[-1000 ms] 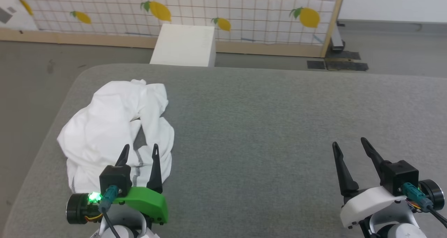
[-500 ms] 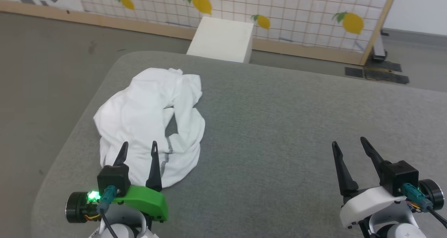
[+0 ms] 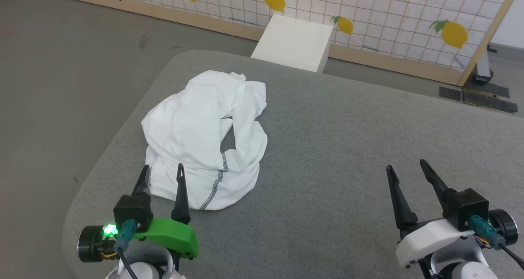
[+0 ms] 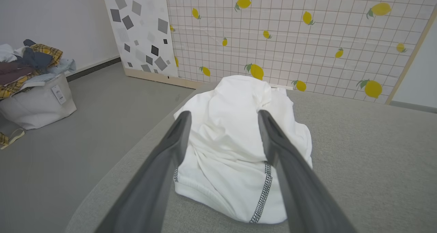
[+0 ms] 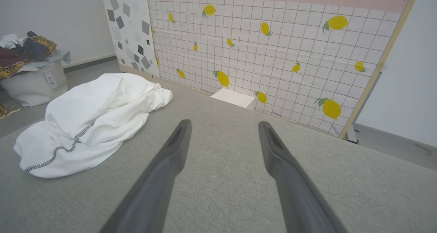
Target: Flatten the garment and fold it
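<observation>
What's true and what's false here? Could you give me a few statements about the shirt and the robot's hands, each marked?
1. The T-shirt lies crumpled on the grey padded surface. True.
2. The left hand is open and holds nothing. True.
3. The right hand grips the T-shirt. False: it is open over bare surface, well apart from the T-shirt.
4. The T-shirt is neatly folded. False: it is bunched up, with a dark-stitched hem curling along its near side.
5. A white box stands beyond the surface's far edge. True.

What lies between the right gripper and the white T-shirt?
Bare grey padded surface lies between the right gripper and the T-shirt; the head view shows it.
</observation>
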